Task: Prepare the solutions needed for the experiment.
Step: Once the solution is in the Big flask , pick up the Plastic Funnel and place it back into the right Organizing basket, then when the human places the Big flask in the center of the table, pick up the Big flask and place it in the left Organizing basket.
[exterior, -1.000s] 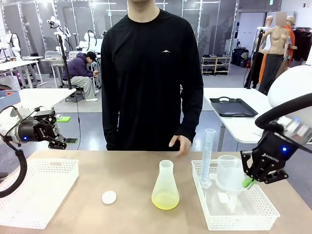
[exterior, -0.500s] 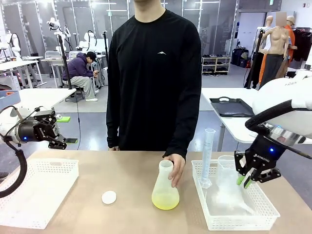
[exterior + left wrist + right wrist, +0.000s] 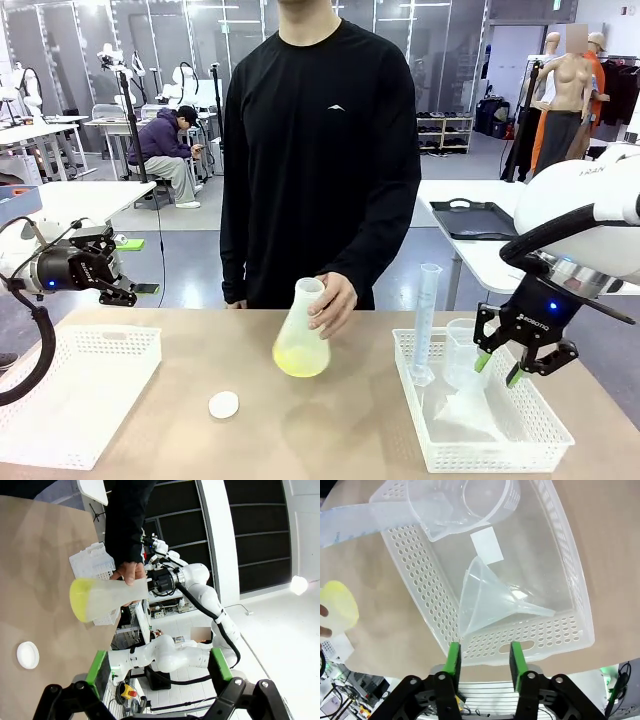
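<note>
Now, left end effector, right end effector splayed empty; yellowish solution in tilted flask; funnel in basket.

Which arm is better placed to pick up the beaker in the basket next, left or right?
Probably the right. The right gripper hangs above the basket holding the beaker, jaws apart. The left gripper sits far off by the other basket at the table's left end.

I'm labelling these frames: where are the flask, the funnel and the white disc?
Flask (image 3: 298, 342), front view, on its translucent body.
Funnel (image 3: 482, 600), right wrist view, on its cone.
White disc (image 3: 224, 404), front view, at its centre.
</note>
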`<state>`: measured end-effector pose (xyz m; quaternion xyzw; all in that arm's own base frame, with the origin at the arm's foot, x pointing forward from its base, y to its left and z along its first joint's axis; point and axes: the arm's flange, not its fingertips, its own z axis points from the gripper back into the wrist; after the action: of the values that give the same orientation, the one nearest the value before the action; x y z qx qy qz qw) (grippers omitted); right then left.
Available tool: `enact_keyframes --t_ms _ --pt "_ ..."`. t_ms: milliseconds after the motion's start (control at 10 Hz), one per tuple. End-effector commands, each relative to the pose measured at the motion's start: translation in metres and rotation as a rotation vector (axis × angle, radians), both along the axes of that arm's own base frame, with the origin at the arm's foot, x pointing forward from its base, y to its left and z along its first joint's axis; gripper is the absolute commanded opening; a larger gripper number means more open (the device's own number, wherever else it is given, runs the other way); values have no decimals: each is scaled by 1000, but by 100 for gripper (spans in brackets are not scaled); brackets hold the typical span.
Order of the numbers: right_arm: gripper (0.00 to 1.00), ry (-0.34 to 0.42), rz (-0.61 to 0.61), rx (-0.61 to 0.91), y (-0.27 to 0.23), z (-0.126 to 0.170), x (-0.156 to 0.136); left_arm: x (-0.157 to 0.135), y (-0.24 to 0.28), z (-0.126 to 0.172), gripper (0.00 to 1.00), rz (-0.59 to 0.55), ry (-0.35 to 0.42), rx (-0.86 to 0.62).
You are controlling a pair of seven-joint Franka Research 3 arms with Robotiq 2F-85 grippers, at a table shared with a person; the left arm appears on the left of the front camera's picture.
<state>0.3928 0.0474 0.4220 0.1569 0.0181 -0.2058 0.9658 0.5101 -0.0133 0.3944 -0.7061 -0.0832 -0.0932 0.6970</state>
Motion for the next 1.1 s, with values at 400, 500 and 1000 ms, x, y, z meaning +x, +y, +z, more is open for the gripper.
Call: enact_keyframes --t_ms 400,500,1000 --pt "81 8 0 1 0 0 -1 -1 0 1 100 -7 -3 -9" --pt "81 8 0 1 0 0 -1 -1 0 1 100 -7 -3 -9" --pt "81 -227 14 116 11 20 -26 -1 0 1 100 -7 -3 -9"
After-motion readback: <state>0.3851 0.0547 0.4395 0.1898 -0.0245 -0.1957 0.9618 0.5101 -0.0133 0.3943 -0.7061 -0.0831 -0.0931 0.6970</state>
